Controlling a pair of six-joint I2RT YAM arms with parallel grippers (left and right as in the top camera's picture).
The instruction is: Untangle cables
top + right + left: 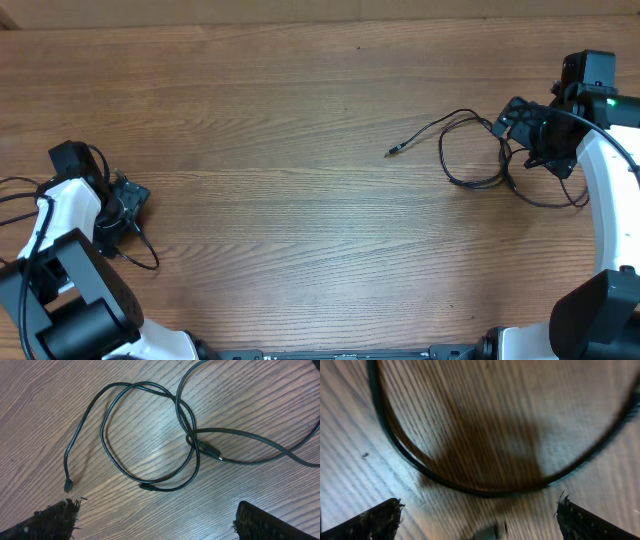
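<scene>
Cables (pixel 447 165) lie in two places on the wooden table (pixel 300 220), which fills the overhead view. The bigger bunch sits at three o'clock on the table, just beside my right gripper (pixel 512 120). It is a set of overlapping loops, with one loose end (pixel 391 153) trailing toward the centre.

My right wrist camera shows those loops (pixel 103 435) crossing near a small plug (pixel 212 453). Another plug (pixel 147 486) lies at six o'clock on the ring, and a third end (pixel 68 485) at eight o'clock. My right fingers (pixel 50 520) stand wide apart above them, gripping nothing.

At nine o'clock on the table, a single cable (pixel 156 260) curves beside my left gripper (pixel 125 205). My left wrist camera shows it as one blurred loop (pixel 470 491) flat on the wood. My left fingers (pixel 375 520) are spread wide and hold nothing.
</scene>
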